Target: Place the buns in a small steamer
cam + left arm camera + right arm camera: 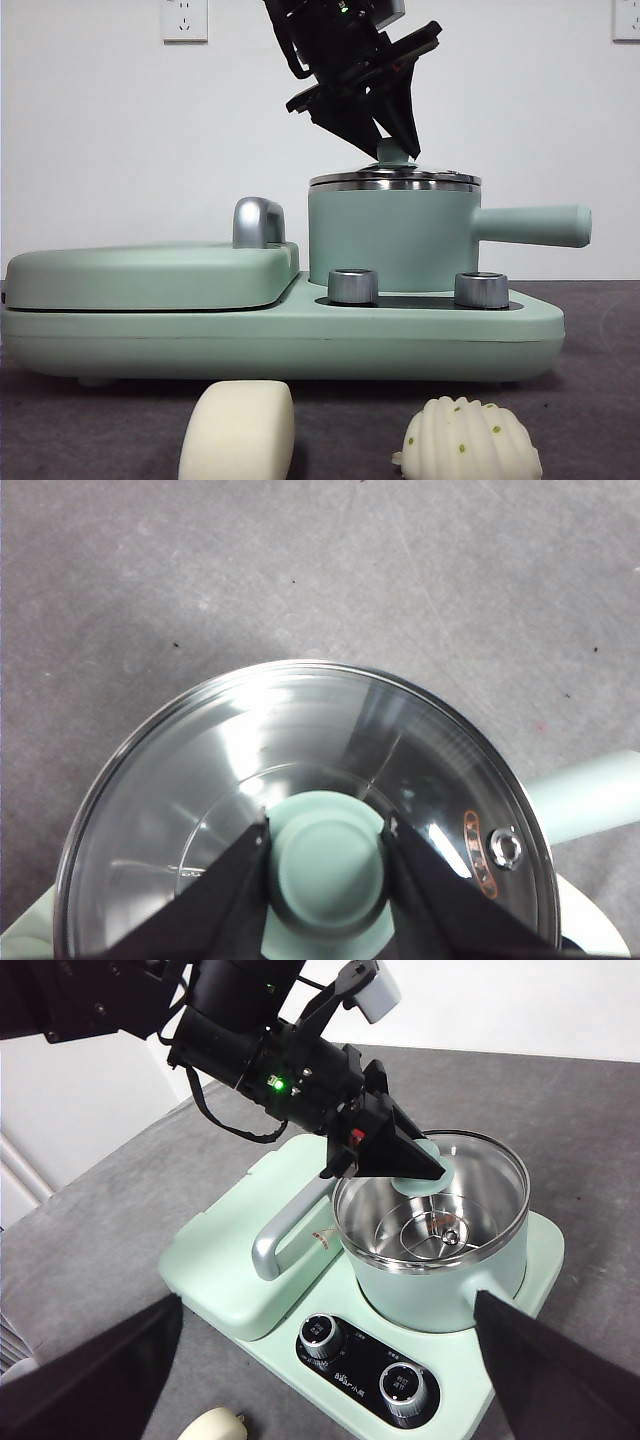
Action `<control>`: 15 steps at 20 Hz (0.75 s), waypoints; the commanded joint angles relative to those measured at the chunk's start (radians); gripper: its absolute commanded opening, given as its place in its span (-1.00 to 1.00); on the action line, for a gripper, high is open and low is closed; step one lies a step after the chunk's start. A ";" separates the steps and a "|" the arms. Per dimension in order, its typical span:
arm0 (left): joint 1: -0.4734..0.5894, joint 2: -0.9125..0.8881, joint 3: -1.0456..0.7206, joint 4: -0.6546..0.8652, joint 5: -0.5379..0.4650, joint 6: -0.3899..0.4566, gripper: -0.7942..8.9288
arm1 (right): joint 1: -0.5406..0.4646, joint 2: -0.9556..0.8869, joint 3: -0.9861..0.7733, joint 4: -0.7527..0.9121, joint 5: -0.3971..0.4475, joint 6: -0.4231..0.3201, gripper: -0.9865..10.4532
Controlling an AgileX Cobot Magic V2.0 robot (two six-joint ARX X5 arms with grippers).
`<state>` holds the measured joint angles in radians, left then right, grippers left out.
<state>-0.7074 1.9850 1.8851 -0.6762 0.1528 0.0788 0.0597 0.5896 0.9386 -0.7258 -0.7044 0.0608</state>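
The small steamer point(390, 240) is a mint-green pot with a straight side handle, standing on the right of a green cooker base; it also shows in the right wrist view point(440, 1260). Its glass lid point(300, 730) sits on the steel rim. My left gripper point(395, 140) comes down from above and is shut on the lid's green knob point(325, 865), one jaw on each side. The smooth cream bun point(238, 430) and the ridged bun with green specks point(468, 440) lie on the table in front of the cooker. My right gripper point(328, 1298) is open and empty, high above the table.
The flat mint-green griddle cover point(150, 275) with a chrome handle point(258, 222) fills the cooker's left half. Two steel dials point(352, 285) point(480, 290) stand in front of the pot. The table is grey cloth; a white wall stands behind.
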 commanded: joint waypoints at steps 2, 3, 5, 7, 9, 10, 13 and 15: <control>-0.007 0.037 0.022 -0.005 0.000 -0.008 -0.80 | 0.003 0.003 0.012 0.006 -0.002 0.011 -0.01; -0.007 0.036 0.028 -0.009 0.000 -0.008 -0.80 | 0.003 0.003 0.012 0.005 -0.002 0.011 -0.01; -0.006 0.036 0.059 -0.030 0.000 -0.008 -0.80 | 0.003 0.003 0.012 0.005 -0.002 0.011 -0.01; -0.006 0.036 0.113 -0.067 0.000 -0.008 -0.80 | 0.003 0.003 0.012 0.002 -0.002 0.011 -0.01; -0.005 0.036 0.184 -0.118 0.000 -0.008 -0.80 | 0.003 0.003 0.012 -0.008 -0.002 0.011 -0.01; -0.002 0.036 0.219 -0.145 0.000 -0.008 -0.80 | 0.003 0.003 0.012 -0.012 -0.002 0.011 -0.01; 0.011 0.036 0.321 -0.229 0.000 -0.007 -0.80 | 0.003 0.003 0.012 -0.014 -0.002 0.022 -0.01; 0.030 0.036 0.369 -0.276 0.000 -0.005 -0.80 | 0.004 0.005 0.012 -0.016 -0.003 0.053 -0.01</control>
<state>-0.6777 2.0136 2.2181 -0.9668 0.1528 0.0772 0.0597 0.5900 0.9386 -0.7456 -0.7048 0.0887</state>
